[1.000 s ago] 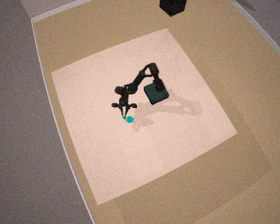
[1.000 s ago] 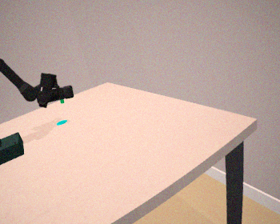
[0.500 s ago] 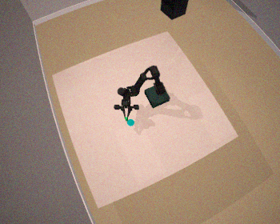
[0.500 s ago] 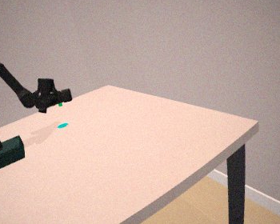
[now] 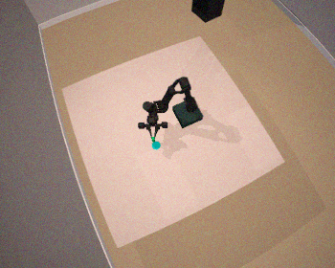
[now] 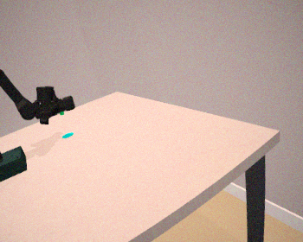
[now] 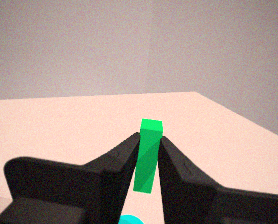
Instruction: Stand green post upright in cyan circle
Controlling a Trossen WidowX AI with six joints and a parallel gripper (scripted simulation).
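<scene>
Green rectangular post (image 7: 147, 161) sits pinched between the black gripper's (image 7: 145, 167) narrow jaws, lifted above the table, apparently just short of the flat cyan circle (image 5: 156, 145); lowering, release and withdrawal remain.

A black arm (image 6: 9, 92) reaches in from the left edge, above a pale pink table (image 6: 163, 156). Its gripper (image 6: 54, 105) hangs in the air with a small bit of the green post (image 6: 61, 112) showing at its lower side. Below it on the tabletop lies the cyan circle (image 6: 67, 135), apart from the gripper. A dark green base (image 6: 7, 166) sits at the table's left edge.
</scene>
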